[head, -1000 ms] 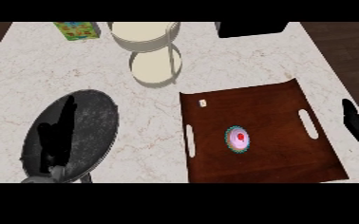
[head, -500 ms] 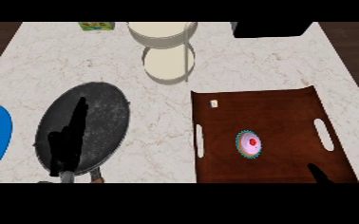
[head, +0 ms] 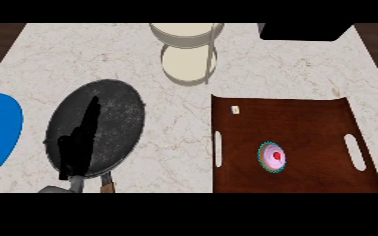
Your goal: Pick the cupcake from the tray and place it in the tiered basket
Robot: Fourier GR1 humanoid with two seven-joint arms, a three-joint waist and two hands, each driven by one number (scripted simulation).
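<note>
The cupcake [head: 272,156], pink frosting with a red dot and a teal wrapper, stands on the brown tray [head: 295,115] at the lower right. At the back centre is the tiered basket [head: 189,62], with a cream upper tier partly covering the lower one. My left hand [head: 78,145] rises from the lower left over a dark pan, fingers straight and holding nothing, far left of the cupcake. The right hand does not show in this view.
A dark round pan [head: 111,115] with a wooden handle lies left of the tray. A blue object [head: 7,127] pokes in at the left edge. A black box [head: 303,31] sits at the back right. Bare marble counter [head: 295,70] separates basket and tray.
The view has shifted, so things sit further right. The right hand, earlier at the right edge and then the bottom right, has left the view. The left hand stays over the pan.
</note>
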